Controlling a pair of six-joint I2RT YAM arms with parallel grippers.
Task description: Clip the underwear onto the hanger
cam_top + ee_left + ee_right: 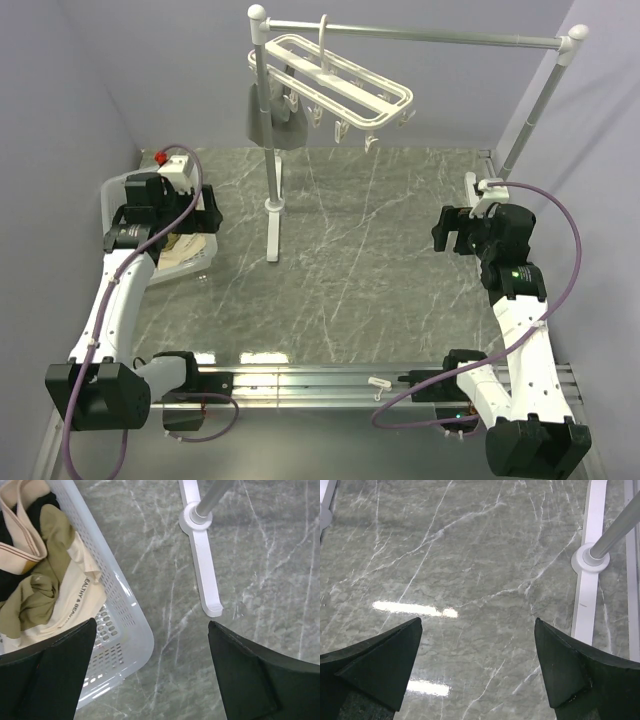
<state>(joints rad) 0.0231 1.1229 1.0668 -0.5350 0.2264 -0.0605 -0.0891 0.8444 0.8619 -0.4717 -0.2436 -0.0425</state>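
Observation:
The khaki underwear (31, 597) lies crumpled in a white basket (125, 630) at the table's left, among beige and black cloth pieces; in the top view it shows as a tan patch (186, 246). The white hanger (340, 85) hangs by its hook from the silver rail, high at the back, with small clips dangling. My left gripper (208, 215) hovers open and empty over the basket's near corner (151, 625). My right gripper (447, 230) is open and empty above bare table at the right (478, 621).
A grey garment (272, 118) hangs from the hanger's left end. The silver rail stand has a left post and foot (273, 215) (200, 555) and a right post (530, 110) (592, 557). A loose white clip (378, 383) lies on the front rail.

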